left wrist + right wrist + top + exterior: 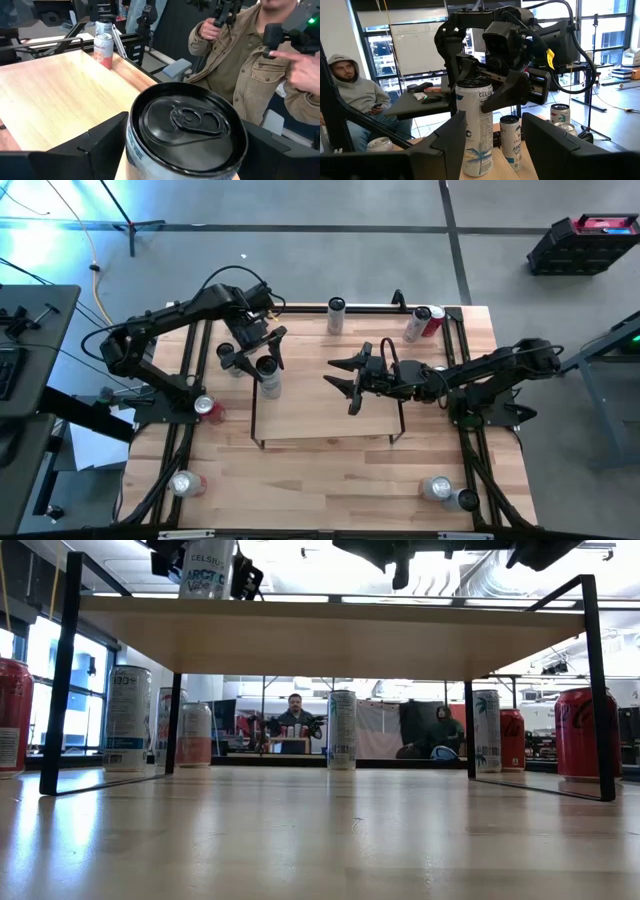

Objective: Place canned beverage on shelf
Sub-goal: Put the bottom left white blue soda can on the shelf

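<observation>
- can (269, 376) stood upright on the shelf (330, 405), at its left end near the back edge; white body, dark top (189, 120).
- left pincer (251, 354) sat over the can, fingers (95, 145) on either side of it; couldn't tell if they touched the can or had let go.
- right pincer (343, 379) hovered above the shelf's middle, fingers spread, nothing in them, well apart from the can.
- other cans on the counter (330, 480) around the shelf, e.g. a red one (208, 408) at the left.
</observation>
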